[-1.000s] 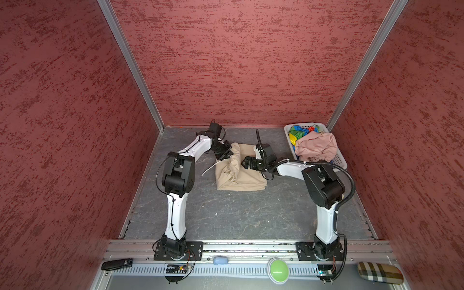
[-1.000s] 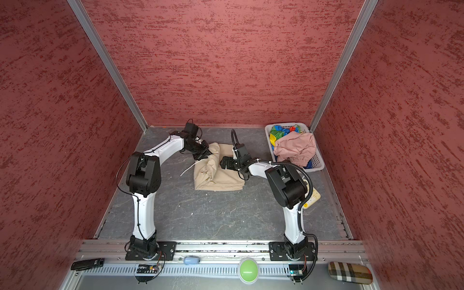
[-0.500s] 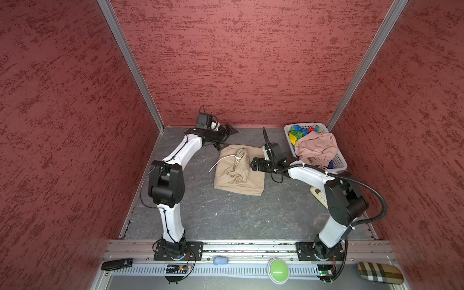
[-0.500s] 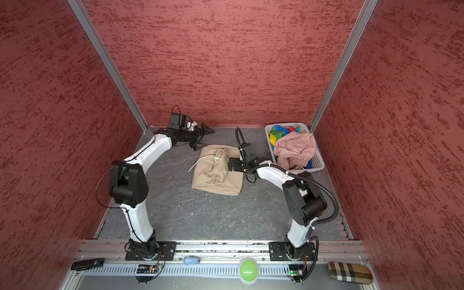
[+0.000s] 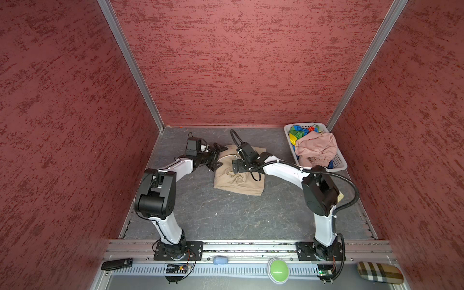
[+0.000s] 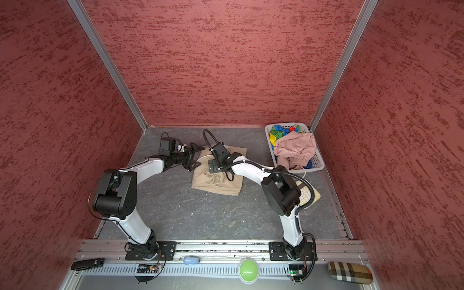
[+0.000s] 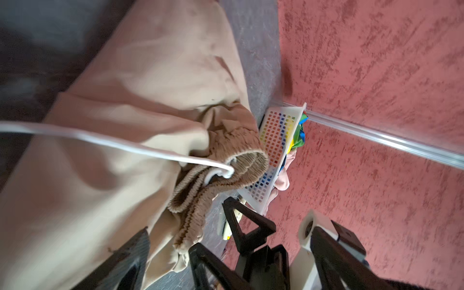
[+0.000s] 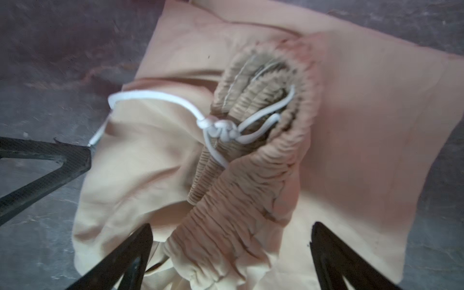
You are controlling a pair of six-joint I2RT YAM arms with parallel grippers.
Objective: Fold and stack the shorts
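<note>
**Tools spread over the first pair, fold unfinished**

Both tools stood empty: the left tool [image 5: 219, 157] had its jaws wide at the far left edge of the beige shorts [image 5: 238, 182], and the right tool [image 8: 231, 229] hung spread just above them, pinching nothing.

The beige pair lay on the tabletop [image 5: 200, 216] between the two arms. The pink shorts [image 5: 316, 148] and rainbow shorts [image 5: 298, 131] sat heaped in the basket [image 5: 339, 164], so the work looked to be on the first of three folds.

The beige pair's long axis ran from the back wall toward the arm bases. Its gathered waistband [image 8: 238, 190] lay doubled and bunched on top, roughly along that axis, and the drawstring [image 8: 221, 129] trailed toward the left arm's side.

The next move probably called for a fresh grip on an edge to flatten that bunch before folding again.
</note>
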